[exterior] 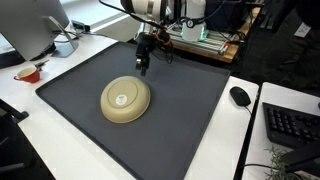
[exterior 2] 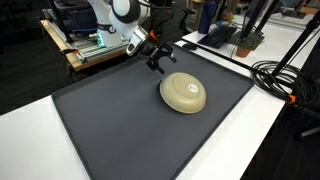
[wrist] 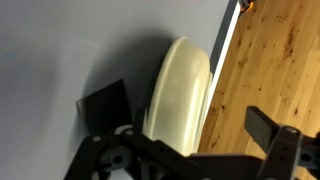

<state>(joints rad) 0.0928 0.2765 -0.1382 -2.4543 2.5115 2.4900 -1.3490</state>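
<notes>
Even overhead light, soft shadows; wrist view blurred (close-up).

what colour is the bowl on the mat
Bowl is plain cream, clearest in an exterior view.

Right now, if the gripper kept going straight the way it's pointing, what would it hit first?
Probably the dark grey mat, just short of the upturned cream round bowl. The open gripper points down at a shallow slant beside it; the wrist view centres the bowl, so depth is unclear.
</notes>
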